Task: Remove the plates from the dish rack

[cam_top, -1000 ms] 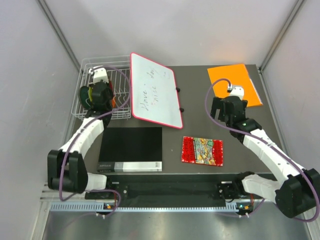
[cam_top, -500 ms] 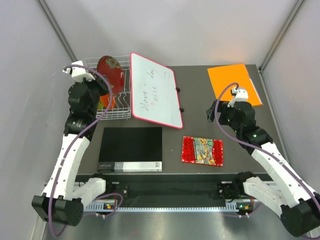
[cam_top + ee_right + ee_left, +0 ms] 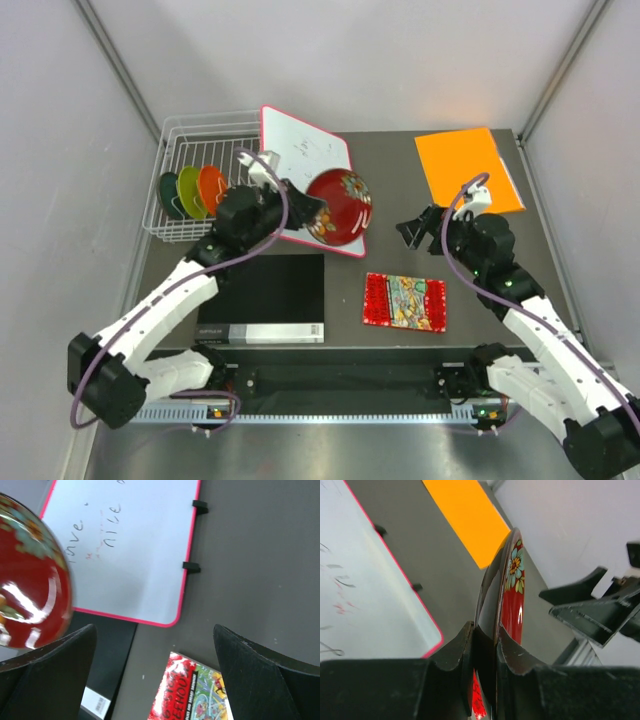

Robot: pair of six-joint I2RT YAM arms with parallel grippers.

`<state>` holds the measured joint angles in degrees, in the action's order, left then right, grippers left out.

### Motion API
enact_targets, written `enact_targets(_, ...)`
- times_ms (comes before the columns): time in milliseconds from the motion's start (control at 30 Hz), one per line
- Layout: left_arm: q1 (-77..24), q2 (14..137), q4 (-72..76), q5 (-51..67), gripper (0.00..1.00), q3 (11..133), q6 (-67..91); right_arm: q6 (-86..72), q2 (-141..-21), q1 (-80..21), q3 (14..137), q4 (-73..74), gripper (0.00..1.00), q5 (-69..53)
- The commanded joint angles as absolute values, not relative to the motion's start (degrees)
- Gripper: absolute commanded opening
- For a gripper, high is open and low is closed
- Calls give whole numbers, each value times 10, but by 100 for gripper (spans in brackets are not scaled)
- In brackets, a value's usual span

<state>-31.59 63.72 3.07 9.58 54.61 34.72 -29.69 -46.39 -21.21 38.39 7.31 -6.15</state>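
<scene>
My left gripper (image 3: 306, 208) is shut on the rim of the dark red patterned plate (image 3: 341, 206), holding it on edge in the air over the whiteboard's right side. In the left wrist view the plate (image 3: 509, 592) rises edge-on from between the fingers (image 3: 517, 662). The white wire dish rack (image 3: 210, 118) at the back left holds three upright plates: dark teal (image 3: 168, 193), lime green (image 3: 188, 191), orange (image 3: 212, 187). My right gripper (image 3: 420, 232) stands open, facing the red plate from the right, a short gap away. Its own view shows that plate (image 3: 30, 580) at the left edge.
A pink-edged whiteboard (image 3: 305, 180) lies beside the rack. A black book (image 3: 262, 298) sits in front of it, a red patterned mat (image 3: 405, 301) at centre right, and an orange sheet (image 3: 468, 165) at the back right. Grey walls close in on both sides.
The left arm lifted the red plate out of the rack and swung it right, over the whiteboard. The right gripper moved left and turned toward the plate, staying open.
</scene>
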Motion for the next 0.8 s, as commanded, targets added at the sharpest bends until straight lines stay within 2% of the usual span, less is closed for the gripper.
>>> enact_targets(0, -360, 667, 167, 72, 0, 540, 372, -334, -457, -210, 371, -1, 99, -105)
enact_targets(367, -377, 723, 235, 91, 0, 531, 401, -361, -499, -209, 328, -91, 98, -163)
enact_targets(600, -377, 755, 336, 148, 0, 505, 460, -395, -541, -209, 294, -230, 94, -235)
enact_targets(767, -378, 777, 368, 172, 0, 490, 494, -394, -552, -209, 282, -293, 91, -241)
